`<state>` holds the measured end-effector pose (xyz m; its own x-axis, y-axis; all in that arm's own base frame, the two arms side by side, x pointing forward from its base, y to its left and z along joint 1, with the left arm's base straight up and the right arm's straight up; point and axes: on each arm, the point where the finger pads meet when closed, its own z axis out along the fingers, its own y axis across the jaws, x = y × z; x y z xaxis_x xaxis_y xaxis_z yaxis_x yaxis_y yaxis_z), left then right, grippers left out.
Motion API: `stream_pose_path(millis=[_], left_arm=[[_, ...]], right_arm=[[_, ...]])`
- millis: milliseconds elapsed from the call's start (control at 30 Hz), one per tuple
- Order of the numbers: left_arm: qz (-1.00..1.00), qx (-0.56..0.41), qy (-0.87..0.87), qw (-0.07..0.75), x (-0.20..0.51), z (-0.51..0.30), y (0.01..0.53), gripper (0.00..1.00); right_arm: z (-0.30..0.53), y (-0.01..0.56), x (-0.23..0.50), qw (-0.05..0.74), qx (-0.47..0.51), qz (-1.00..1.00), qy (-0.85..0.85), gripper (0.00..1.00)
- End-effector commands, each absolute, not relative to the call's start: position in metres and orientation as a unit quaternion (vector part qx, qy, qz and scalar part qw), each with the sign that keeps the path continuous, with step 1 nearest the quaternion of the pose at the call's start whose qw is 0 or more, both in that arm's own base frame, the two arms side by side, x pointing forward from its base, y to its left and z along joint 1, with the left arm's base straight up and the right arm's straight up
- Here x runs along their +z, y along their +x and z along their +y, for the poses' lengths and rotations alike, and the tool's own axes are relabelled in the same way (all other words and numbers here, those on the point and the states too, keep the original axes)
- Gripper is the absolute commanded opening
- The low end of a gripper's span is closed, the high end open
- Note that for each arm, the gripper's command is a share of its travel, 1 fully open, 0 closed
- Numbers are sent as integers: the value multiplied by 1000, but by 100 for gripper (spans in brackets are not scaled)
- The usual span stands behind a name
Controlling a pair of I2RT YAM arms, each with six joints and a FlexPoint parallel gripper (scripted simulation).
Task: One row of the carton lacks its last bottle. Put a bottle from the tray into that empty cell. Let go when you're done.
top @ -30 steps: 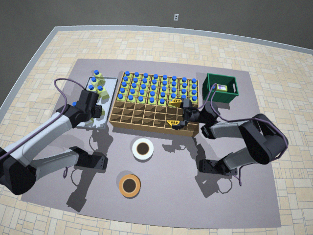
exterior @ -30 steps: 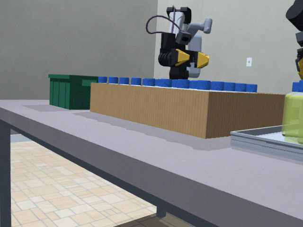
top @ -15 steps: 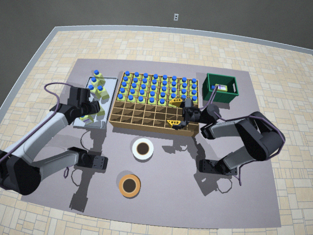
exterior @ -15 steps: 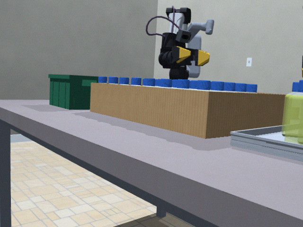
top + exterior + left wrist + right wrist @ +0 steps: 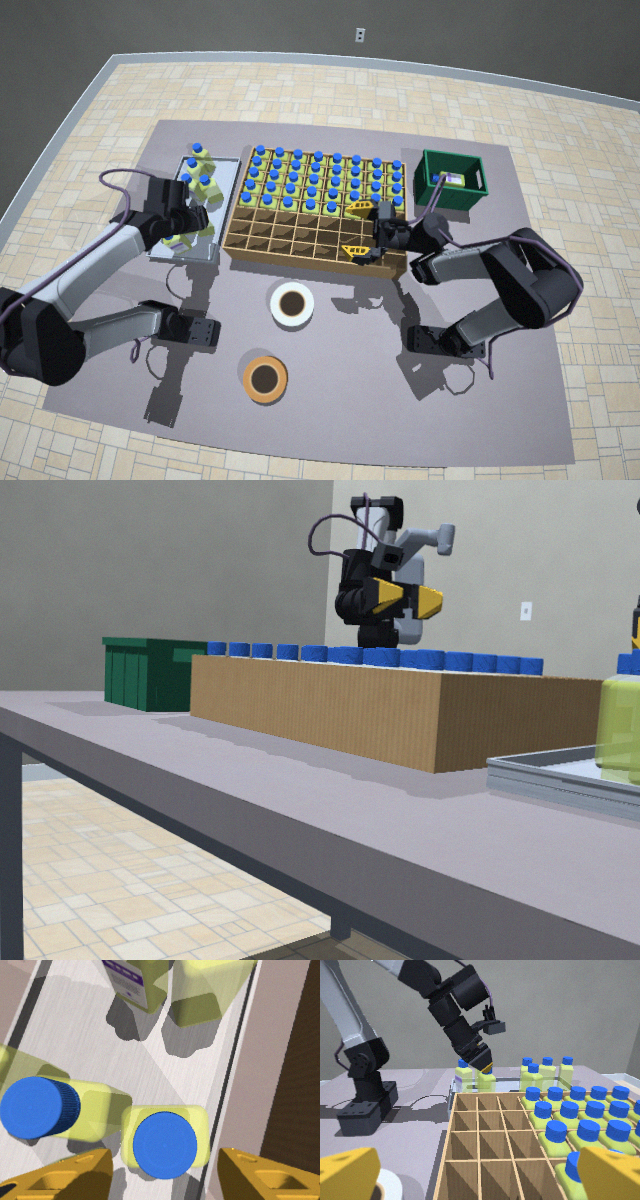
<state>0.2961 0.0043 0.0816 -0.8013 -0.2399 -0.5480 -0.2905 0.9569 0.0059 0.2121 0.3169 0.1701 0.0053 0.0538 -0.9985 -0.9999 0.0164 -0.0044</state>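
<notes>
Carton (image 5: 310, 264) (image 5: 310, 707) (image 5: 295, 1110) (image 5: 462, 1161): center of top frame. Tray (image 5: 231, 191) (image 5: 542, 780) (image 5: 100, 1020) (image 5: 507, 1079): left of it. Right gripper (image 5: 348, 229) (image 5: 410, 599) (image 5: 479, 1160): above carton, spread, holding nothing. Left gripper (image 5: 196, 219) (image 5: 636, 629) (image 5: 165, 1152) (image 5: 487, 1067): over tray, part-open, ungrasped. Bottle (image 5: 207, 228) (image 5: 165, 1145) (image 5: 486, 1082): upright in tray, lower center of left wrist frame, beneath the finger gap.
</notes>
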Motion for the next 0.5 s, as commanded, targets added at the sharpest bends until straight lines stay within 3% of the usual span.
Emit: stream_pose_path(millis=[0, 300, 367, 467], left_arm=[[944, 38, -139, 297, 84, 5, 307, 53], [945, 39, -139, 294, 74, 6, 312, 53], [943, 37, -140, 299, 77, 6, 314, 39], [943, 37, -140, 300, 79, 6, 312, 30]], right_arm=[[318, 208, 163, 508, 514, 494, -484, 100], [318, 208, 163, 507, 514, 495, -483, 100], [318, 208, 163, 507, 514, 495, -483, 100], [318, 208, 163, 507, 514, 495, -483, 100]])
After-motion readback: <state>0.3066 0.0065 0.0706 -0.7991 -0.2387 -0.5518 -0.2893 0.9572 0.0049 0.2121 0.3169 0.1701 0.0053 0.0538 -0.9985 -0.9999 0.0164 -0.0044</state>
